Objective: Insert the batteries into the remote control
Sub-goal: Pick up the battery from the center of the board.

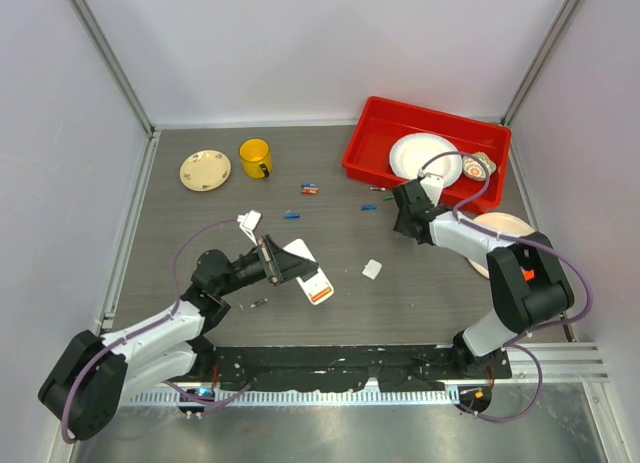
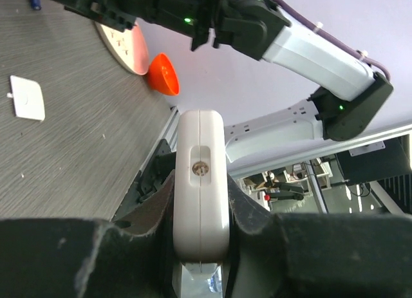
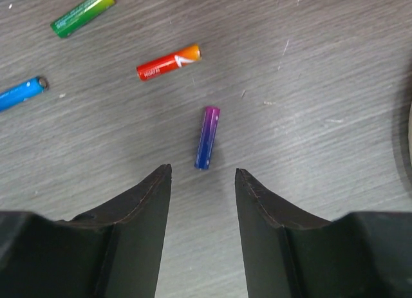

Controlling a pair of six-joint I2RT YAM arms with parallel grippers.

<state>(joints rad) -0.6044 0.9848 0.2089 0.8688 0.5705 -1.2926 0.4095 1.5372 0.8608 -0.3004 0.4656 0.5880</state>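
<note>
My left gripper (image 2: 199,198) is shut on the remote control (image 2: 201,176), which shows edge-on between the pads in the left wrist view. From above, the remote control (image 1: 305,271) is held tilted over the table's middle left, its red end low. My right gripper (image 3: 203,171) stands open just over the table. A purple-blue battery (image 3: 207,137) lies right ahead of its fingertips, not between them. Red-orange (image 3: 168,62), green (image 3: 84,13) and blue (image 3: 22,92) batteries lie further off. From above, the right gripper (image 1: 403,221) hovers beside a blue battery (image 1: 368,207).
A red bin (image 1: 368,133) holding a white plate (image 1: 425,158) stands at the back right. A yellow mug (image 1: 256,158) and a cream plate (image 1: 205,169) sit back left. A small white cover (image 1: 372,269) lies mid-table. More batteries (image 1: 310,189) are scattered behind it.
</note>
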